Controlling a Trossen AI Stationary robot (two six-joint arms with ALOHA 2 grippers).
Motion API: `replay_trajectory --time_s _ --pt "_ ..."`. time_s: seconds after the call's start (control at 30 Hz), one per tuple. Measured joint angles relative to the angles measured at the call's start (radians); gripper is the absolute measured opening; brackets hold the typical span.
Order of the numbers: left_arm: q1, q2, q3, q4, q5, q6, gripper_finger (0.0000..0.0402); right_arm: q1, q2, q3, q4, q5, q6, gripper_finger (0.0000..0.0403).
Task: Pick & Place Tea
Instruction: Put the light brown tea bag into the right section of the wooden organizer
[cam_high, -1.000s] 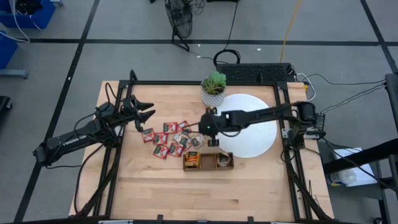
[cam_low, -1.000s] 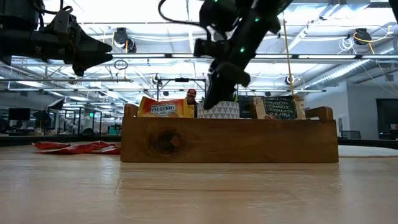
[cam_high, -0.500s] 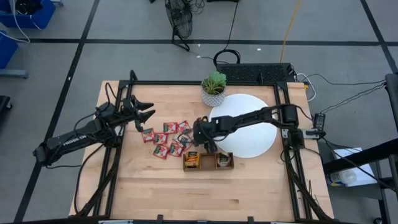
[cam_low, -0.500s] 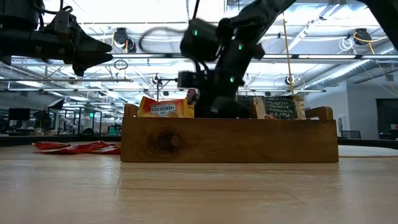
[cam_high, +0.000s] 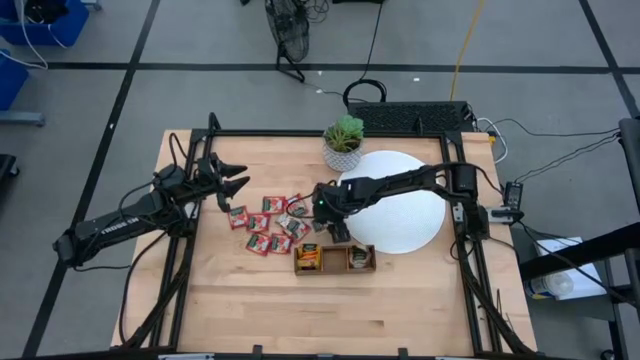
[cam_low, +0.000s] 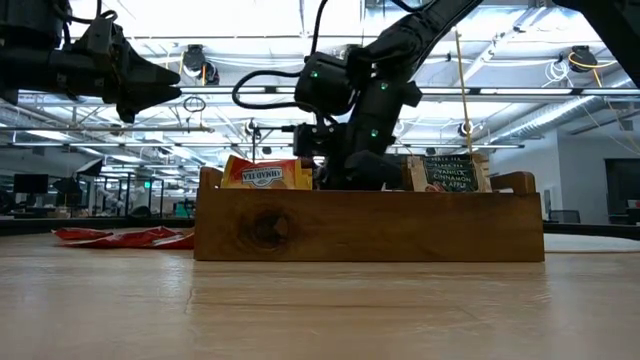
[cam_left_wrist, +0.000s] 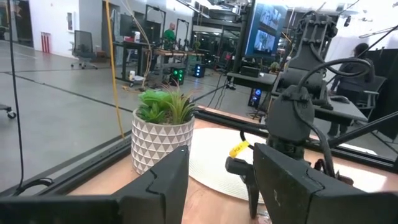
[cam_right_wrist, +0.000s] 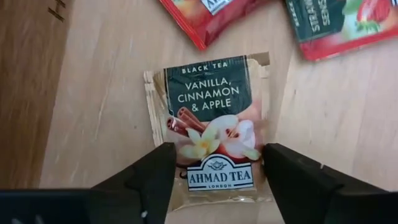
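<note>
Several red tea sachets (cam_high: 262, 228) lie flat on the wooden table, left of the brown tray (cam_high: 335, 259). A pale sachet with dark print (cam_right_wrist: 208, 118) lies flat among them, close to the tray's far side. My right gripper (cam_right_wrist: 214, 168) points steeply down over it, open, with one finger on either side of its lower half. I cannot tell whether the fingers touch it. In the high view this gripper (cam_high: 325, 216) hides that sachet. My left gripper (cam_high: 236, 180) hovers open and level over the table's far left, holding nothing.
The tray (cam_low: 370, 225) holds an orange-yellow sachet (cam_low: 262, 173) and a dark-printed one (cam_low: 447, 172), both standing upright. A potted plant (cam_high: 343, 143) stands at the far edge beside a white disc (cam_high: 405, 210). Black frame rails border the table.
My right gripper has sunk from above the tray toward the table and tipped more steeply downward. In the low view it now sits partly behind the tray.
</note>
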Motion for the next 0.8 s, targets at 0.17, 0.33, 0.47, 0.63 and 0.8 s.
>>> replay_trajectory --time_s 0.17,0.33,0.47,0.63,0.8 --pt "0.0 0.0 0.0 0.0 0.0 0.0 0.0182 -0.014 -0.008 0.0 -0.037 0.092 0.022 0.0186" --pt "0.0 0.0 0.0 0.001 0.0 0.0 0.0182 -0.014 -0.008 -0.001 -0.041 0.103 0.033 0.0122" --pt "0.0 0.0 0.0 0.001 0.0 0.0 0.0182 -0.007 -0.014 -0.003 -0.024 0.106 0.012 0.0047" --pt "0.0 0.0 0.0 0.001 0.0 0.0 0.0182 0.02 -0.051 -0.008 -0.003 0.25 -0.025 0.0012" --pt "0.0 0.0 0.0 0.001 0.0 0.0 0.0182 0.067 -0.168 -0.006 -0.06 0.438 0.024 0.0005"
